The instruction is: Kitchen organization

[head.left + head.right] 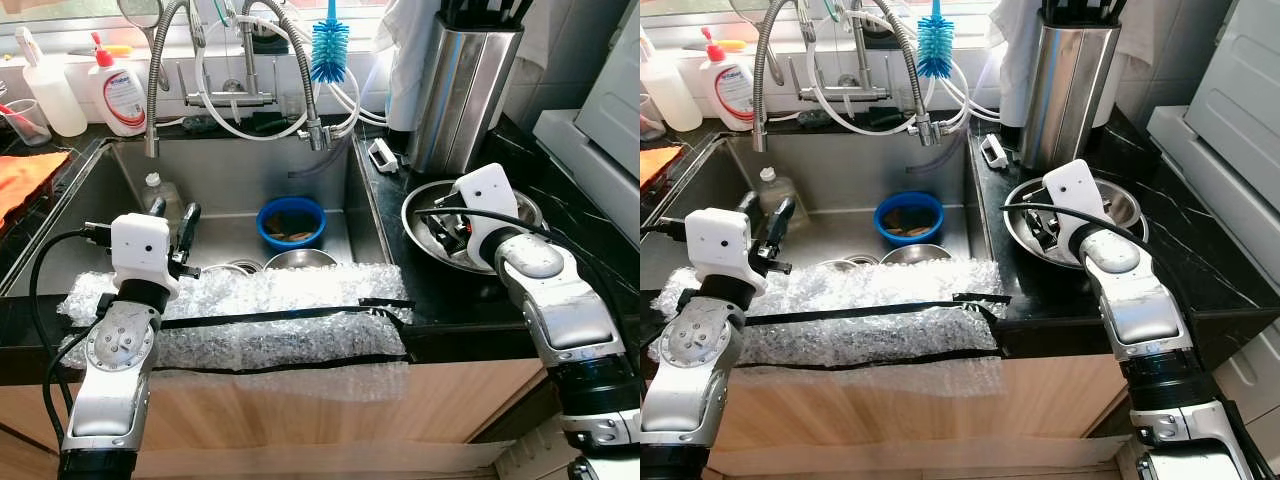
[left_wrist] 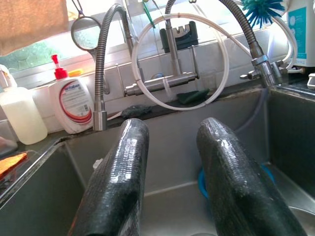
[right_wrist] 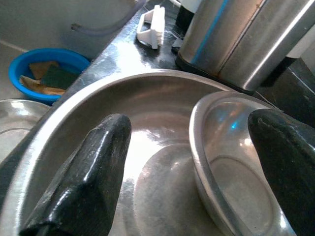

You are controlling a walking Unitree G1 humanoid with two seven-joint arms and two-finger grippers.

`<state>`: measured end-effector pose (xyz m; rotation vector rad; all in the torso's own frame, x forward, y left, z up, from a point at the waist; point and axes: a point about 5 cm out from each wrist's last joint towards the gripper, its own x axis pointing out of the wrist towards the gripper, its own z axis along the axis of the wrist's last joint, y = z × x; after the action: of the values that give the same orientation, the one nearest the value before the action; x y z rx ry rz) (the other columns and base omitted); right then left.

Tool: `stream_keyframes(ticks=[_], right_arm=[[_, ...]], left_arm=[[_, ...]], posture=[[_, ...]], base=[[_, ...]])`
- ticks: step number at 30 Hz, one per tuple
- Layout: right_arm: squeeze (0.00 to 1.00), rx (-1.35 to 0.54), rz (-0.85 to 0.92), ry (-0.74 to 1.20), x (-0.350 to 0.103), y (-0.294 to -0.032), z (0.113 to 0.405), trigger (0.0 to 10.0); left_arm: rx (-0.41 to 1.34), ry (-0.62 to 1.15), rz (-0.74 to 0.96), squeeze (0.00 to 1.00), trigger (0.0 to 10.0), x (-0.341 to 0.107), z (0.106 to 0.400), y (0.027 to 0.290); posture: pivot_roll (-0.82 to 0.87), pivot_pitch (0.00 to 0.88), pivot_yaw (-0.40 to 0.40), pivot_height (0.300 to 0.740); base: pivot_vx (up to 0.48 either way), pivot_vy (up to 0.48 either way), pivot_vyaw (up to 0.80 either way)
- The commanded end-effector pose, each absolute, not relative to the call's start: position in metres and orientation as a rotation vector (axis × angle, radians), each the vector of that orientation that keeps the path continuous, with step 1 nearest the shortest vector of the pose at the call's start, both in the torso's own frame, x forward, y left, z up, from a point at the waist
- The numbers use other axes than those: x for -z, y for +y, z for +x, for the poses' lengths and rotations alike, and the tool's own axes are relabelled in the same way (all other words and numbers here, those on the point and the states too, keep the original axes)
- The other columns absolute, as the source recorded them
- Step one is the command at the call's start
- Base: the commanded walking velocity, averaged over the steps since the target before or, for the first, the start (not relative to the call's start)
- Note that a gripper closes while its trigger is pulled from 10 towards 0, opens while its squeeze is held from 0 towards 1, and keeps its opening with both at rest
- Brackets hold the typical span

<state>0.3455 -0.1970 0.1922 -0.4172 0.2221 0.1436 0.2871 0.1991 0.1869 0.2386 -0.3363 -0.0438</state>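
A wide steel bowl (image 1: 412,218) sits on the black counter right of the sink, with a smaller steel bowl (image 3: 231,177) lying inside it. My right gripper (image 3: 189,123) hangs open just above them, one finger over the big bowl's floor, the other over the small bowl's inside. Over the left half of the sink (image 1: 230,175) my left gripper (image 1: 173,212) is open and holds nothing. In the sink are a blue bowl (image 1: 291,222) with sponges, two steel bowls (image 1: 298,259) and a small clear bottle (image 1: 160,195).
Bubble wrap (image 1: 260,315) taped with black strips covers the sink's front edge. Spring faucets (image 1: 155,80), a blue bottle brush (image 1: 328,45) and a soap bottle (image 1: 120,95) stand behind. A tall steel canister (image 1: 462,85) is behind the bowls; an orange cloth (image 1: 25,180) lies left.
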Motion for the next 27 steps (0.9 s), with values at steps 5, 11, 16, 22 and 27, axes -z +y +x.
stream_keyframes(ticks=[5, 11, 16, 22, 27], right_arm=[[0.00, -0.114, -0.430, 0.250, -0.1865, -0.2030, 0.3446, 10.0], [0.00, -0.102, -0.423, 0.254, -0.1850, -0.2041, 0.3449, 4.4], [0.00, -0.106, -0.422, 0.255, -0.1839, -0.2034, 0.3455, 0.0], [0.00, -0.111, -0.424, 0.255, -0.1832, -0.2021, 0.3459, 0.0], [0.00, -0.113, -0.421, 0.254, -0.1829, -0.2010, 0.3456, 0.0]], left_arm=[[0.061, -0.330, 0.252, 0.00, 10.0, -0.1897, 0.2898, 0.1977], [0.065, -0.331, 0.252, 0.00, 10.0, -0.1899, 0.2903, 0.1973], [0.064, -0.331, 0.251, 0.00, 10.0, -0.1900, 0.2908, 0.1972], [0.064, -0.332, 0.251, 0.00, 10.0, -0.1902, 0.2910, 0.1975], [0.062, -0.332, 0.253, 0.00, 10.0, -0.1903, 0.2908, 0.1981]], posture=[[-0.10, 0.000, 0.046, 0.740], [-0.10, 0.000, 0.046, 0.740], [-0.10, 0.000, 0.046, 0.740], [-0.10, 0.000, 0.048, 0.740], [-0.10, 0.000, 0.047, 0.740]], base=[[0.000, 0.000, 0.00], [0.000, 0.000, 0.00], [0.000, 0.000, 0.00], [0.000, 0.000, 0.00], [0.000, 0.000, 0.00]])
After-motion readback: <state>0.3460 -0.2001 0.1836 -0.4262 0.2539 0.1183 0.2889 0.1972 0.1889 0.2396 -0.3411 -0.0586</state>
